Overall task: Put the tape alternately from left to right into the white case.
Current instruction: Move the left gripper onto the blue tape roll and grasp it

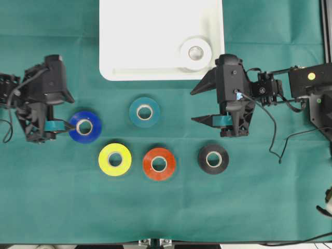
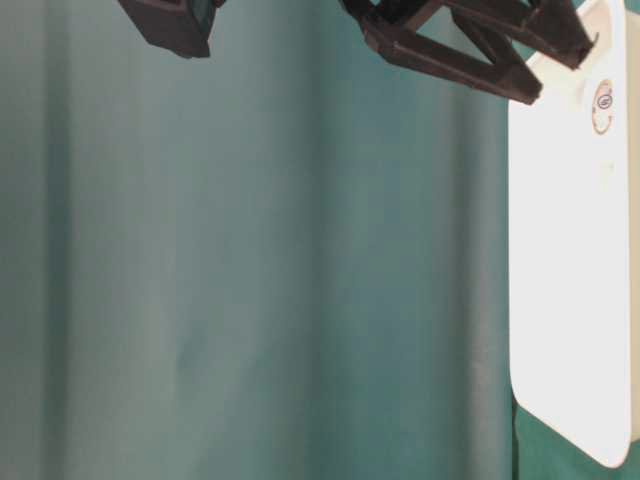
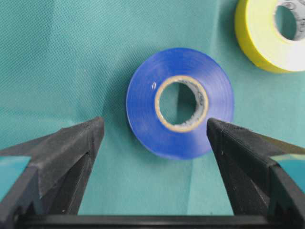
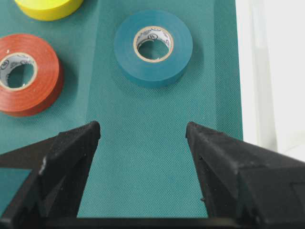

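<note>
Nearest lie the yellow roll point(image 1: 114, 159), the orange-red roll point(image 1: 159, 164) and the black roll point(image 1: 213, 158), flat on the green cloth point(image 1: 62, 207). Farther back, the left gripper point(image 1: 70, 124) is spread wide at the blue roll point(image 1: 84, 126), grasping nothing. The teal roll point(image 1: 144, 112) lies mid-table. The right gripper point(image 1: 196, 105) hangs spread and empty beside the white case point(image 1: 150, 36), with the white roll point(image 1: 195, 53) in its near right corner.

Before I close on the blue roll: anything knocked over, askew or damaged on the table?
Nothing stands out. The white roll lies flat in the white case. Blue, teal, yellow, orange-red and black rolls all lie flat on the green cloth, apart from each other.
</note>
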